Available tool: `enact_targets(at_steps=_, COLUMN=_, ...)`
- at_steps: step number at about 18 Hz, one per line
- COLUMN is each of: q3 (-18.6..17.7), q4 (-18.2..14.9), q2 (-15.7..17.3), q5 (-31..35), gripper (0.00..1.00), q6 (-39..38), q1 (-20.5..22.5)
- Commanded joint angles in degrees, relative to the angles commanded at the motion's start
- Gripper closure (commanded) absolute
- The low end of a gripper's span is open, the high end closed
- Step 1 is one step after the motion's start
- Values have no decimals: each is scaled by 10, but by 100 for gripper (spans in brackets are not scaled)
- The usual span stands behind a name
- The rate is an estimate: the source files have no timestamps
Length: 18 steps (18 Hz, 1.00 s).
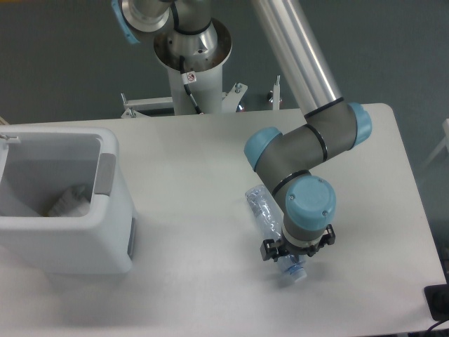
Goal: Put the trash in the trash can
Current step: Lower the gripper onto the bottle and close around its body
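Observation:
The clear bluish bottle (262, 208) lies on the white table, slanting from mid-table down to its white cap (298, 274) near the front edge. My gripper (296, 255) points straight down over the bottle's neck end, its jaws spread to either side of the bottle. The wrist hides the middle of the bottle. A whitish wrinkly wad of wrapper (70, 201) rests inside the trash can (77, 246), the large white bin with grey side panels at the left of the table.
The arm's base column (191, 56) stands behind the table's far edge. The table's front edge runs just below the bottle cap. A dark object (438, 302) shows at the lower right corner, on the table's right edge.

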Motion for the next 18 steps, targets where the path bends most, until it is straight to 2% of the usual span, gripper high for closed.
enact_targets(at_steps=5, q3=-1, q4=4, q2=-15, q5=-1, gripper=1, q6=1, q1=0)
enact_targets(at_steps=6, q3=-1, q4=4, q2=-14, q5=-9, gripper=10, q6=1, q1=0)
enact_targets(at_steps=9, q3=3, q4=4, q2=-15, q5=-19, gripper=22, q6=1, q1=-1)
enact_targets(at_steps=12, q3=7, q4=4, q2=-13, q5=-30, gripper=46, q6=1, q1=-3)
enact_targets(at_steps=13, q3=10, q4=4, q2=-11, q5=-36, gripper=58, q6=1, q1=-3)
enact_targets(at_steps=14, q3=12, q4=4, q2=-9, q5=-39, gripper=64, q6=1, q1=-3)
enact_targets(at_steps=18, q3=16, q4=4, q2=17, q5=-75, gripper=64, q6=3, q1=-3)
